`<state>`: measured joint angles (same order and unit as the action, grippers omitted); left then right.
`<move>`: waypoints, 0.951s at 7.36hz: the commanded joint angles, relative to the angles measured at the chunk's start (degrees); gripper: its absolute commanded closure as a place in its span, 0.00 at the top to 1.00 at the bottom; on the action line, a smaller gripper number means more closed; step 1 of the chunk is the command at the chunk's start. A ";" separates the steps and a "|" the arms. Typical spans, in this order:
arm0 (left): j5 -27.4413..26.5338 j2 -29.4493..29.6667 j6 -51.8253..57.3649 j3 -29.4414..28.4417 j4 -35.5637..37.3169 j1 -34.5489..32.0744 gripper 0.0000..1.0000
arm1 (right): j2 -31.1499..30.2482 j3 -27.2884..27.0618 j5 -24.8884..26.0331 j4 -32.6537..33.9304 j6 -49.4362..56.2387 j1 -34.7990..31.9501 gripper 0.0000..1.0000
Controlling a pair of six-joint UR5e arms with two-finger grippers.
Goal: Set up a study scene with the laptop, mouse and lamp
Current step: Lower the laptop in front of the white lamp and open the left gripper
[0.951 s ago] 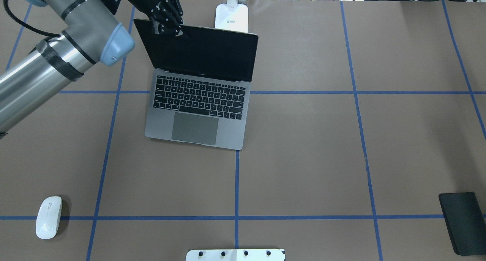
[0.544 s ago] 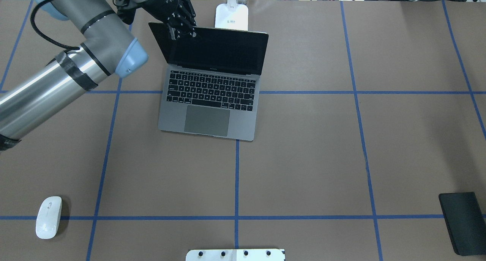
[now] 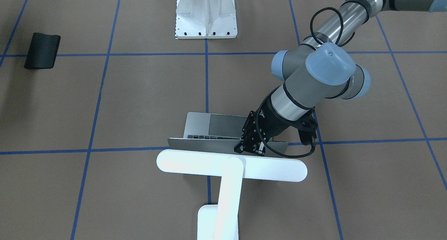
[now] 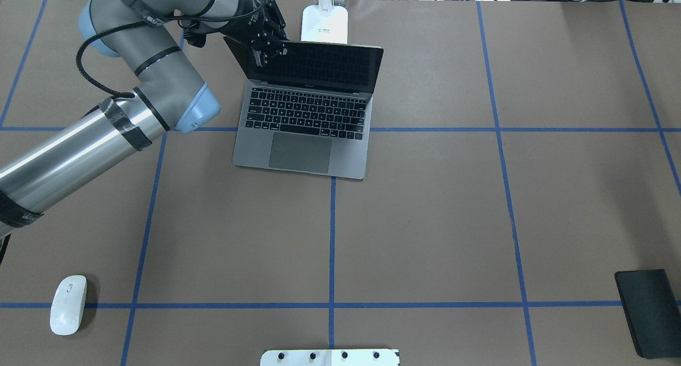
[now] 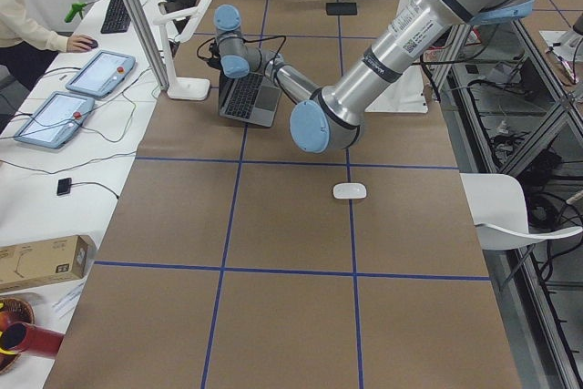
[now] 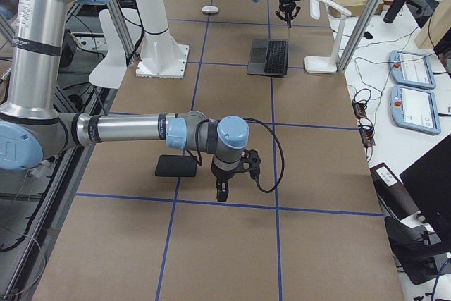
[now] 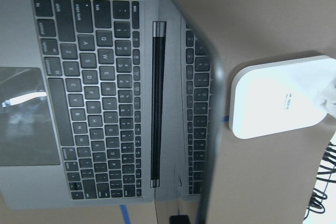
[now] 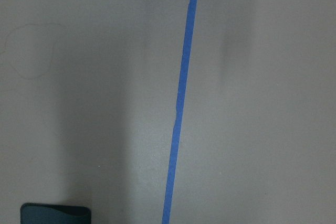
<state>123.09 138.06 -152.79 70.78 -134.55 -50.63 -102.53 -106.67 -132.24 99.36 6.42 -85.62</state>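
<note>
The grey laptop [image 4: 304,152] stands open near the table's far edge, its dark screen upright just in front of the white lamp's base [image 4: 324,24]. It also shows in the front view [image 3: 197,123] and the left wrist view [image 7: 94,103]. My left gripper [image 4: 268,47] is shut on the screen's top edge; it shows in the front view [image 3: 249,146] just behind the lamp's bar head [image 3: 195,163]. The white mouse [image 4: 68,305] lies alone at the near left. My right gripper [image 6: 220,192] hovers over bare table near the black mat; it is open.
A thin black mat [image 4: 646,313] lies at the near right edge and shows in the right wrist view [image 8: 55,213]. A white bolted mount [image 3: 206,15] stands at the robot's side of the table. Blue tape lines cross the brown table [image 4: 425,222].
My left gripper has moved right and toward the far edge, dragging the open laptop with it to the spot in front of the lamp's base. Mouse and mat have not moved.
</note>
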 commanded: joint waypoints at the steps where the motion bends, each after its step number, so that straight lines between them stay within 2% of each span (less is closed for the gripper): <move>1: -3.90 -0.24 -0.05 -1.69 -3.08 0.09 0.00 | 0.05 -0.03 0.05 0.13 0.00 -0.07 1.00; 3: -6.71 0.28 -0.14 -2.57 -3.35 0.35 0.00 | -0.04 0.05 0.05 0.13 0.00 -0.07 1.00; 5: -6.90 0.28 -0.67 -2.66 -3.87 0.62 0.00 | -0.04 0.32 0.05 0.13 0.00 -0.07 1.00; 6: -6.90 -0.33 -0.23 -2.57 -6.66 0.70 0.00 | -0.04 0.32 0.05 0.13 0.00 -0.07 1.00; 7: -6.81 -0.85 -0.06 -2.31 -7.21 0.71 0.45 | -0.04 0.23 -0.04 0.13 0.00 -0.07 1.00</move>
<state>116.25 137.83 -153.08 68.25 -140.28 -49.99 -102.57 -106.40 -132.21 99.49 6.42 -85.69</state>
